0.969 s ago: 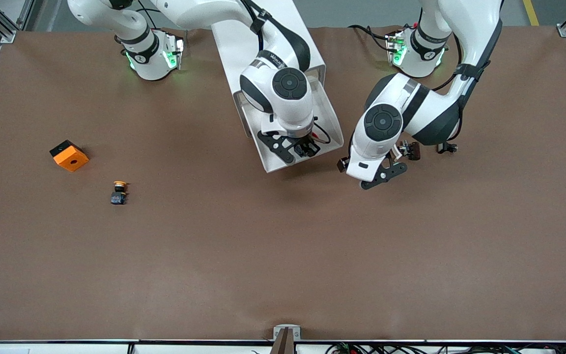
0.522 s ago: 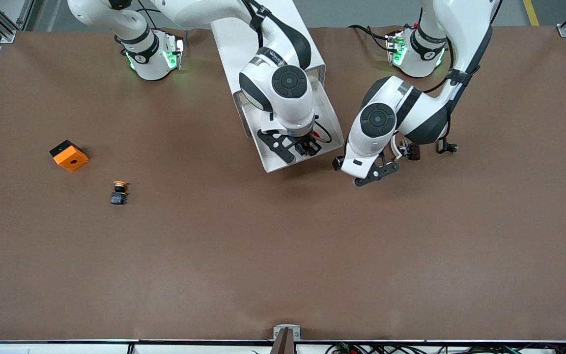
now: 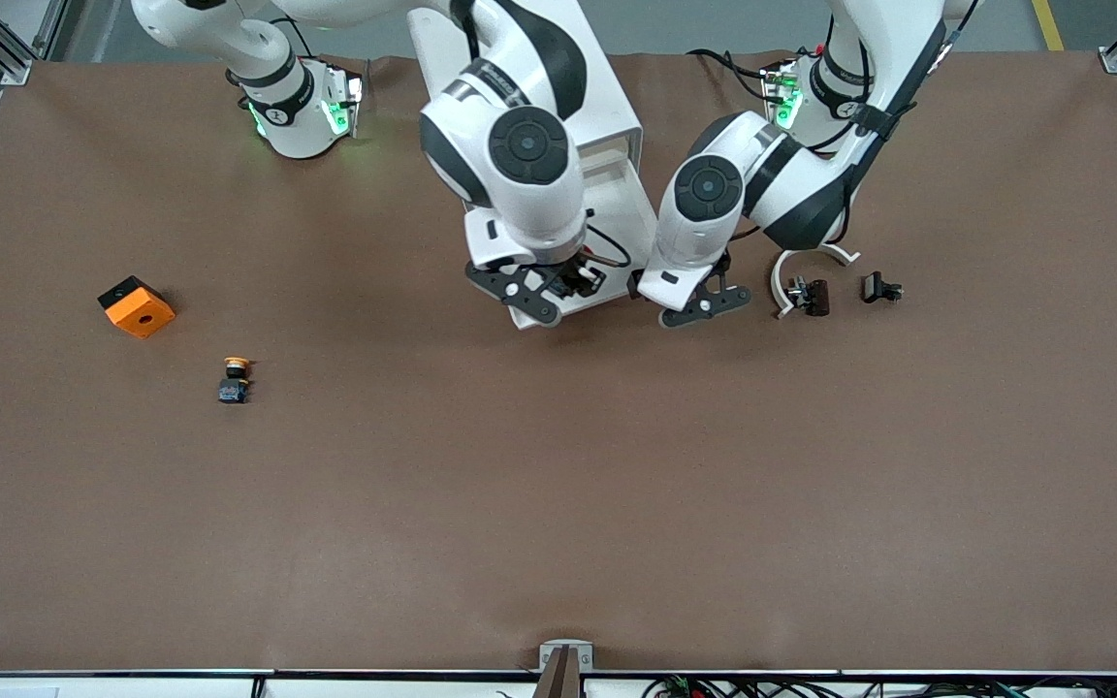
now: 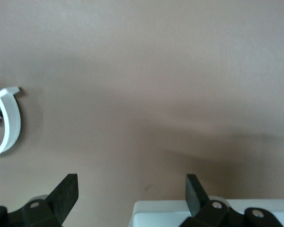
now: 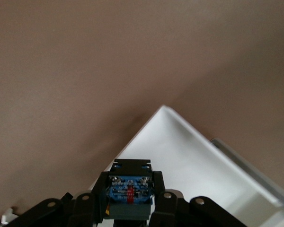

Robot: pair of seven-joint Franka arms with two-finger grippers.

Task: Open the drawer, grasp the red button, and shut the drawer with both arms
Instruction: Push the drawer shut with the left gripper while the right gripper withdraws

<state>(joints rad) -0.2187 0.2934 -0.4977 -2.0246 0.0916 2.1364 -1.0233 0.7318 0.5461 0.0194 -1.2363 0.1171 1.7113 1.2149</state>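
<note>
**Brown table, white drawer out, button in the right claw**

Brown matting covers the table (image 3: 558, 504). At the arms' edge of it stands a white cabinet (image 3: 607, 116), with one drawer (image 3: 617, 208) pulled out toward the front camera.

The right gripper (image 3: 558, 286) hangs over the front corner of the open drawer, its fingers clamped together on the button (image 5: 130, 194). The right wrist view shows the button's blue and black body pinched between the fingertips, with the white drawer floor (image 5: 180, 165) just below.

The left gripper (image 3: 689, 296) sits just beside the drawer's front corner, on the side toward the left arm's end of the table. Its fingers (image 4: 66, 191) stand wide apart and hold nothing; the left wrist view shows a white corner of the drawer (image 4: 180, 213) by one fingertip.

Near the left gripper, toward the left arm's end, lie a curved white clip with a dark part (image 3: 806, 291) and a small black piece (image 3: 880, 288). Well apart, toward the right arm's end, lie an orange cube (image 3: 136, 306) and, nearer the front camera, a yellow-capped button (image 3: 235, 379).
</note>
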